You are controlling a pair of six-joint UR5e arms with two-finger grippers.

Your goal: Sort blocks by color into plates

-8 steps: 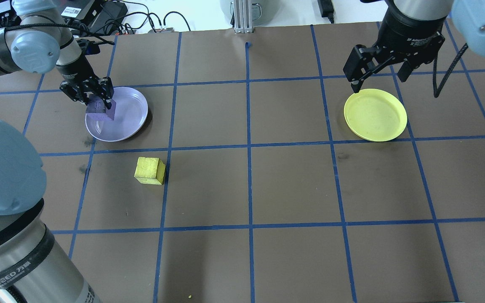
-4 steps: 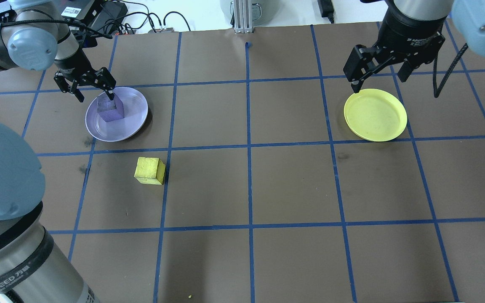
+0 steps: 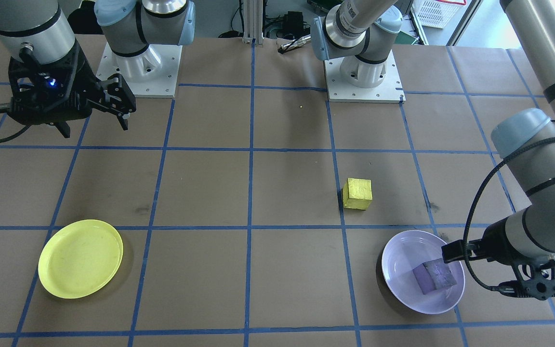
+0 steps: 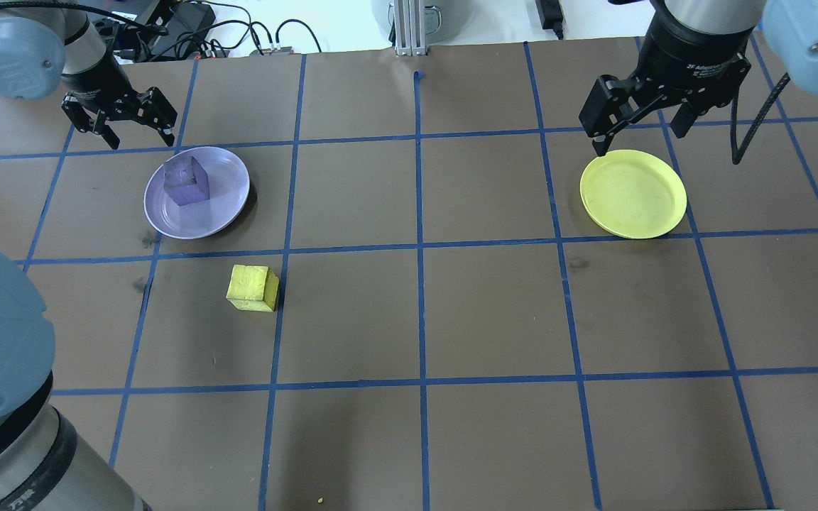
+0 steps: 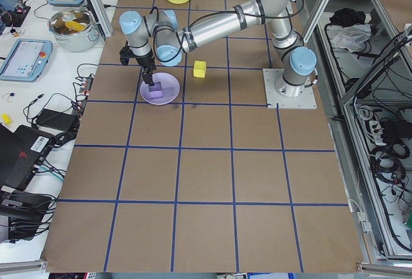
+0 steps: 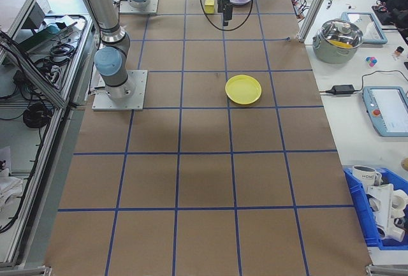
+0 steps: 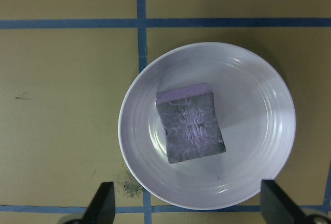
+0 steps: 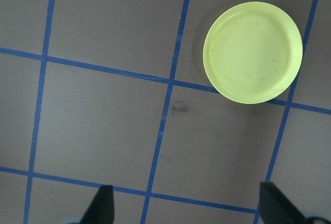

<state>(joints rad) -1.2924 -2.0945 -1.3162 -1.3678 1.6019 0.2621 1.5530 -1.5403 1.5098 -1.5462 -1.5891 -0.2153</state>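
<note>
Left claw (image 4: pixel 119 130) up at the far left of the overhead view, jaws spread wide, nothing between them, clear of the lavender plate (image 4: pixel 228 202) just beside and nearer the camera. Purple block (image 4: pixel 187 180) resting inside that plate, toward its far-left part, apart from the claw. Yellow block (image 4: pixel 253 287) down on the brown worktop (image 4: pixel 494 312), near the lavender plate but outside it, close to a blue tape line. Further right, yellow plate (image 4: pixel 633 193) bare, with the right claw (image 4: pixel 642 131) hanging over its far rim, jaws apart and holding nothing.

From the left wrist camera, purple block's worn, grey-scuffed top face plain to see, slightly off the plate's centre; that detail lost in the overhead view. From the front-facing camera, a blue light glowing on the right wrist housing, hidden from overhead.

White lettering on the right claw's body too small to read with confidence.
</note>
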